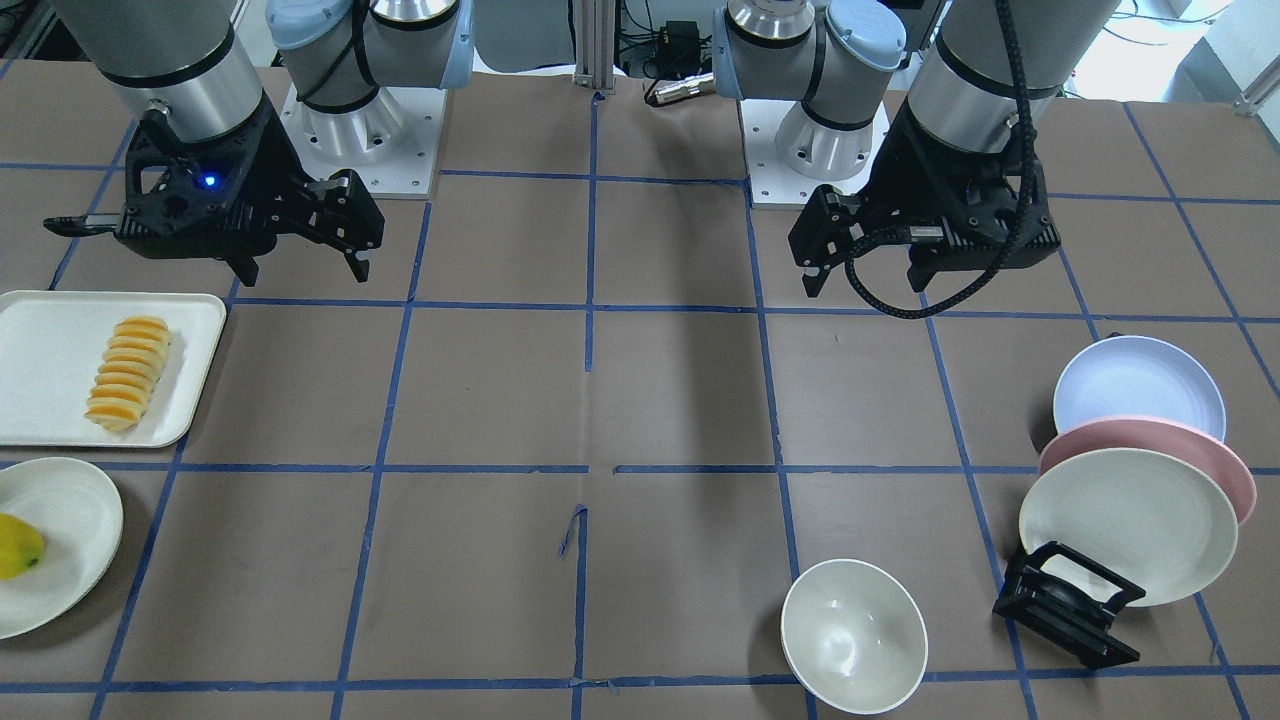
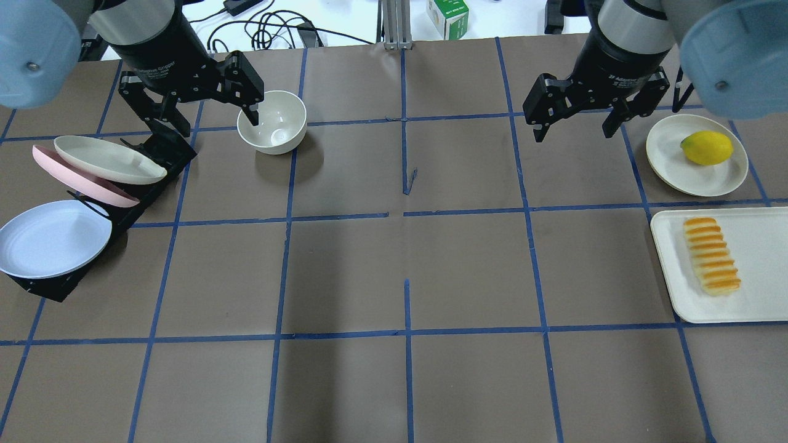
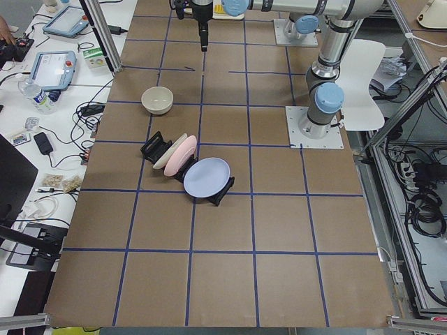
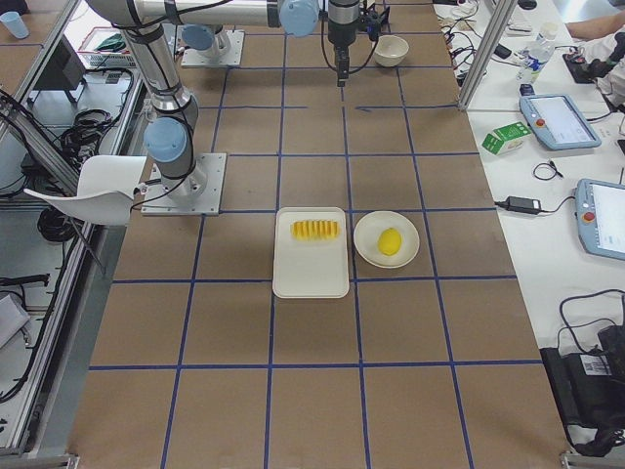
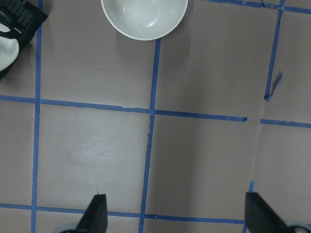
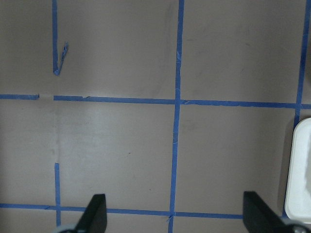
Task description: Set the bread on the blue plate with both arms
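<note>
The bread [image 1: 128, 373] is a sliced orange-topped loaf lying on a white tray [image 1: 40, 370]; it also shows in the overhead view [image 2: 711, 256]. The blue plate [image 1: 1138, 385] leans in a black rack [image 1: 1065, 605] at the other end of the table, and shows in the overhead view [image 2: 52, 239]. My left gripper [image 1: 865, 275] hangs open and empty above the table, near the rack side. My right gripper [image 1: 305, 270] hangs open and empty, above and just behind the tray. Both wrist views show spread fingertips over bare table.
A pink plate [image 1: 1200, 440] and a cream plate [image 1: 1128, 525] lean in the same rack in front of the blue one. A white bowl [image 1: 853, 635] stands near the rack. A yellow lemon [image 1: 18, 545] lies on a cream plate [image 1: 70, 530] beside the tray.
</note>
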`<action>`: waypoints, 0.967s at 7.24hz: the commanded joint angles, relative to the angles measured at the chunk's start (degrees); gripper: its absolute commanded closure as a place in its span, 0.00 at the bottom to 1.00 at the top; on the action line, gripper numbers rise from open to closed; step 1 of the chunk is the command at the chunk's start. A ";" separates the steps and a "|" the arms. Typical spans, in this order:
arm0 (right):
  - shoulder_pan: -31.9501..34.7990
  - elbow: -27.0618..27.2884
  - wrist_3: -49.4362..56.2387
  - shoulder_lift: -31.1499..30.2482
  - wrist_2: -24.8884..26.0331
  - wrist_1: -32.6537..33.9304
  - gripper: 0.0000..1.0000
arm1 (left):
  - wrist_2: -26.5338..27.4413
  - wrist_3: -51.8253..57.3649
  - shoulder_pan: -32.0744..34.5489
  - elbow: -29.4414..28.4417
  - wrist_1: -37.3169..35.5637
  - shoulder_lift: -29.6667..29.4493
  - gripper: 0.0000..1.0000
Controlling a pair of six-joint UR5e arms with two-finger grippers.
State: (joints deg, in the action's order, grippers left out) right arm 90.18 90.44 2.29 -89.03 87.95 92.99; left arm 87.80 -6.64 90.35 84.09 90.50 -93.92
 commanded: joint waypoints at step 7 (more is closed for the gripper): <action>0.00 0.35 -0.09 -0.45 0.20 -0.09 0.00 | 0.00 0.05 0.09 0.11 -0.15 0.14 0.00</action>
State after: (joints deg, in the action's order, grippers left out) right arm 90.18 90.80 2.21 -89.39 88.09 92.97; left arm 87.80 -6.59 90.44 84.19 90.36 -93.78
